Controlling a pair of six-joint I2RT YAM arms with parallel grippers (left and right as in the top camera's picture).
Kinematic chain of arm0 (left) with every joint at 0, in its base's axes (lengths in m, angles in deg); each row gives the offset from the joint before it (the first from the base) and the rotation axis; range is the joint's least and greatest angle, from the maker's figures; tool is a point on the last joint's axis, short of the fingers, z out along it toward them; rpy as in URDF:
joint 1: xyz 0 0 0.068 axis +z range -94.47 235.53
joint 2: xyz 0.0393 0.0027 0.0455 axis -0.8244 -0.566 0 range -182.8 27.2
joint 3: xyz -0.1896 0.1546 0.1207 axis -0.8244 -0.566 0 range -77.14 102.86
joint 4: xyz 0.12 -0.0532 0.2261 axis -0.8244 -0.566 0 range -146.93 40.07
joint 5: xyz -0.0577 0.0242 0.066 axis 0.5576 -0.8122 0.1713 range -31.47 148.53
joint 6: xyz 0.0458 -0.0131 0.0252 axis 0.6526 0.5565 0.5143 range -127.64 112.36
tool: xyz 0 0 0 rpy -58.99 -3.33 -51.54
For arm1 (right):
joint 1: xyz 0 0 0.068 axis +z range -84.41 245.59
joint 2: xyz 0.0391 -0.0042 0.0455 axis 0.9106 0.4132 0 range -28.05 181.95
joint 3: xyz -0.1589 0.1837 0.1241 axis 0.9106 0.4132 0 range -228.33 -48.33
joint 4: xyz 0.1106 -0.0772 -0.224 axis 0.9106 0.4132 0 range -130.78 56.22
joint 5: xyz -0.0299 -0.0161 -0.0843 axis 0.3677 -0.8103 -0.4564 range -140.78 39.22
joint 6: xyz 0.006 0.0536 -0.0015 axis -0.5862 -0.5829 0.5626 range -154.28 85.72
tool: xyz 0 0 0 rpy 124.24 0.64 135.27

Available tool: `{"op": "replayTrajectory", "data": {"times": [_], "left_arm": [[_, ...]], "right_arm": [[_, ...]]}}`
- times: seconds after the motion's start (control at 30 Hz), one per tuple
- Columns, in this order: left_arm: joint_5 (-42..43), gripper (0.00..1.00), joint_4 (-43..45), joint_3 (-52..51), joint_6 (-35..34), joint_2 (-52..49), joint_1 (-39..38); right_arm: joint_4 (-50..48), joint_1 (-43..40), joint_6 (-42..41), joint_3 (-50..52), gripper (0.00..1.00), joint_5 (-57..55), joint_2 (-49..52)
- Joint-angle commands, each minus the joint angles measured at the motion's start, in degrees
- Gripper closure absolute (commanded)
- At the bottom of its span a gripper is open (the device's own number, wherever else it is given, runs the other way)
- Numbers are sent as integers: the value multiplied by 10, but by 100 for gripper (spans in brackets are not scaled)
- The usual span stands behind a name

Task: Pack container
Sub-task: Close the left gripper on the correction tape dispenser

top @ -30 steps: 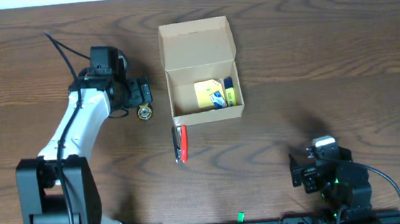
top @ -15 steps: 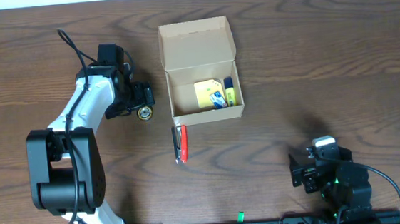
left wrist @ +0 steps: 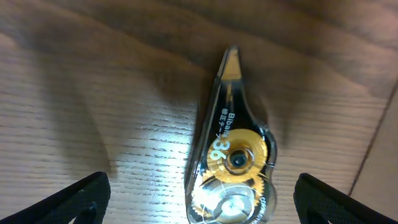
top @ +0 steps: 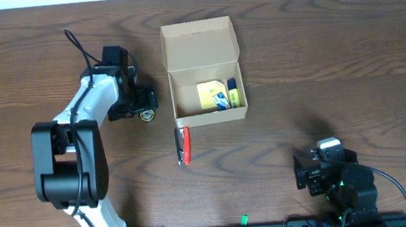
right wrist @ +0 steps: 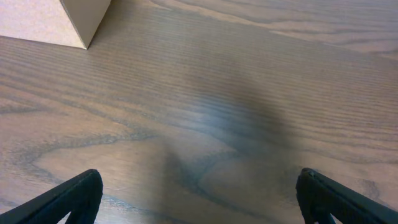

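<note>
Beneath the left hand (left wrist: 200, 198), correction tape (left wrist: 231, 155) lies partly cropped.

We find the container (top: 210, 117) with a note pad (top: 212, 94) inside it. At its nine o'clock, near, lies a correction tape (top: 146, 116); at seven o'clock, just beside it, a pen-like item (top: 183, 145); at five o'clock, well apart, the right gripper (top: 304, 174).

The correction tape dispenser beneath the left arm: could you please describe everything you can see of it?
The correction tape dispenser is a teardrop-shaped clear plastic case with gold-orange gears inside and white printing that includes "36". It lies flat on the wooden table, its pointed tip away from the wrist camera. The left end effector hovers open over it, a finger on each side, neither touching. It lies outside the container, apart from it.
</note>
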Motion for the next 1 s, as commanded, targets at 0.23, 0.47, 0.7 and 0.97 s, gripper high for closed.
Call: {"op": "replayTrajectory", "data": {"times": [0.23,0.47,0.7,0.97], "left_arm": [[8,5,-10,15,14,-19,1],[8,5,-12,15,18,-28,1],[6,5,-16,15,36,-30,0],[-10,5,-18,15,53,-45,-9]], "right_arm": [[2,-3,7,7,1,2,-4],[2,-3,7,7,1,2,-4],[2,-3,7,7,1,2,-4],[2,-3,7,7,1,2,-4]]}}
